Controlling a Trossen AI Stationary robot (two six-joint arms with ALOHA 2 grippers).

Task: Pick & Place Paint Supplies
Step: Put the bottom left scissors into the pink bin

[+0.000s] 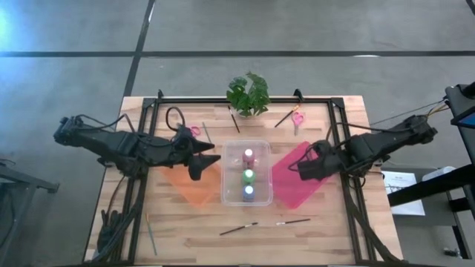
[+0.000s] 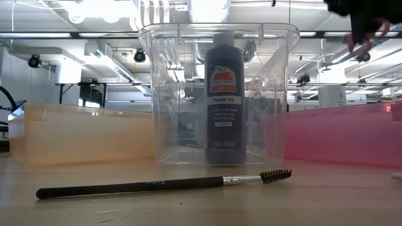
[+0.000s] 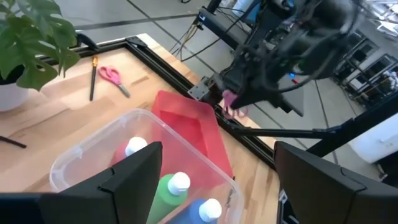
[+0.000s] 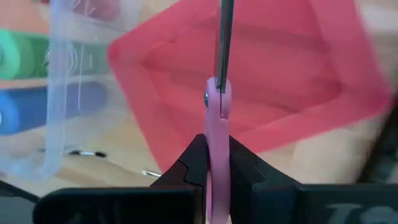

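High view: my right gripper [image 1: 300, 170] sits right of centre over the pink tray [image 1: 293, 194], clamped on pink-handled scissors [image 4: 217, 124], blades pointing away from the fingers. My left gripper [image 1: 199, 165] is left of centre above the orange tray [image 1: 185, 187], fingers spread wide, nothing held. Clear bin [image 1: 227, 194] at centre holds pink [image 1: 249, 156], green [image 1: 249, 176] and blue [image 1: 249, 193] bottles. Two brushes [image 1: 239, 229] lie lower centre.
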